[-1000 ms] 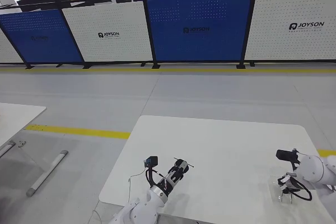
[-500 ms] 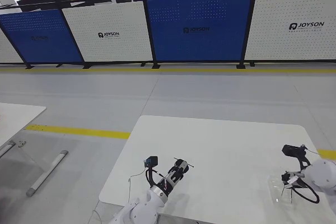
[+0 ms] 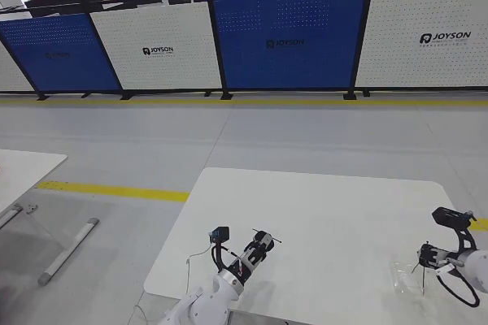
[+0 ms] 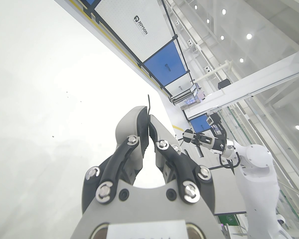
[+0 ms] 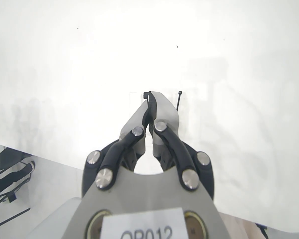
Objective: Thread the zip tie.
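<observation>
My left gripper [image 4: 148, 115] is shut on a thin black zip tie [image 4: 148, 103], whose end sticks out past the fingertips. In the top view this gripper [image 3: 266, 238] sits near the table's front left, with the tie [image 3: 274, 240] pointing right. My right gripper [image 5: 149, 98] is shut on another black zip tie [image 5: 146, 95], its head showing at the fingertips. In the top view the right gripper [image 3: 425, 258] hangs over the table's right front, far from the left one.
A clear plastic bag [image 3: 405, 281] lies on the white table [image 3: 325, 211] just below the right gripper. A spare black zip tie [image 5: 179, 100] rests there beside the right finger. The table's right edge is close to the right arm.
The right arm has risen higher above the table, with its zip tie held. The left arm has stayed put.
</observation>
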{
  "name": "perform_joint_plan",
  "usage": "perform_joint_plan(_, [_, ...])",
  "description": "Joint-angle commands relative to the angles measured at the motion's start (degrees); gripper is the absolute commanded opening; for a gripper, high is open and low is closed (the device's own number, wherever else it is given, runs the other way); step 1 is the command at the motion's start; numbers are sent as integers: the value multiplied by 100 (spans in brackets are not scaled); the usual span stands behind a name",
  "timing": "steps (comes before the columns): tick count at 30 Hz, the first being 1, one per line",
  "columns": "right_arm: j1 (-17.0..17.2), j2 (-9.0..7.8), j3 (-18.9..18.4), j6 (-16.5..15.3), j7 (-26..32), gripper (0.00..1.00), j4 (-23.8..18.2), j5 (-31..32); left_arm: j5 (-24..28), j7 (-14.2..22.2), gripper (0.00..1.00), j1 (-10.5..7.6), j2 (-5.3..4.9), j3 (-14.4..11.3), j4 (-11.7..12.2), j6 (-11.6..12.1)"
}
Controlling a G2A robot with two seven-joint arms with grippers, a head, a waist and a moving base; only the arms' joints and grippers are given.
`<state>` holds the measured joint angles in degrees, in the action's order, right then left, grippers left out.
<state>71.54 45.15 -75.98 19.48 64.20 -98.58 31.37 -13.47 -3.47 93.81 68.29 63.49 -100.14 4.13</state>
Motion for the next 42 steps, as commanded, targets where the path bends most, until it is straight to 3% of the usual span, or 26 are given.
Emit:
perform_joint_plan(1, [0,0,0,0,0,0,0,0,0,0,0,0,0,0,0,0])
perform_joint_plan(3, [0,0,0,0,0,0,0,0,0,0,0,0,0,0,0,0])
perform_joint_plan(5, [73,24,-76,-37,-359,0,9,-201,0,0,0,0,0,0,0,0])
perform_joint_plan(7, [229,34,-330,-273,-702,0,-103,-659,0,0,0,0,0,0,0,0])
perform_joint_plan(11, [782,44,-698,-514,-1405,0,-694,-1049,0,0,0,0,0,0,0,0])
perform_joint_plan(14, [1065,79,-564,-363,-1573,0,-1041,-1115,0,0,0,0,0,0,0,0])
perform_joint_plan(15, [1057,88,-442,-207,-1553,0,-1047,-947,0,0,0,0,0,0,0,0])
perform_joint_plan(35, [1057,88,-442,-207,-1553,0,-1047,-947,0,0,0,0,0,0,0,0])
perform_joint_plan(39, [1057,88,-442,-207,-1553,0,-1047,-947,-557,185,0,-134,8,-193,-236,-371])
perform_joint_plan(42, [1057,88,-442,-207,-1553,0,-1047,-947,-985,545,0,-289,27,-470,-226,-788])
